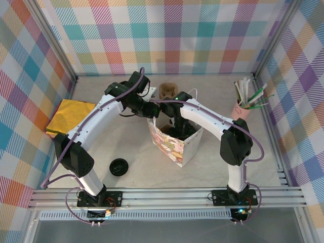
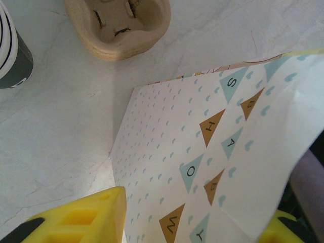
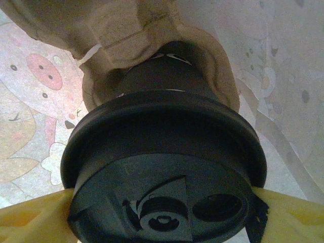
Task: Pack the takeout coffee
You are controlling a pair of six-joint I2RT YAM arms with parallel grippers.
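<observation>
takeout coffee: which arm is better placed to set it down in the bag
Right. The right gripper clamps the takeout coffee by its lid, inside the gift bag, in the pulp cup carrier. The left gripper merely straddles the bag's wall.

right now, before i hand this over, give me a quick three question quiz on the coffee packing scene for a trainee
1. True or false: the right arm's yellow fingers grip the black-lidded paper takeout coffee cup at its lid rim.
2. That cup sits in: A) a brown moulded pulp carrier; B) a metal tray; C) a glass bowl.
3. In the top view, which arm's base is nearest the loose flat black plastic lid?

Key: 1 true; 2 A; 3 the left arm's base.
</observation>
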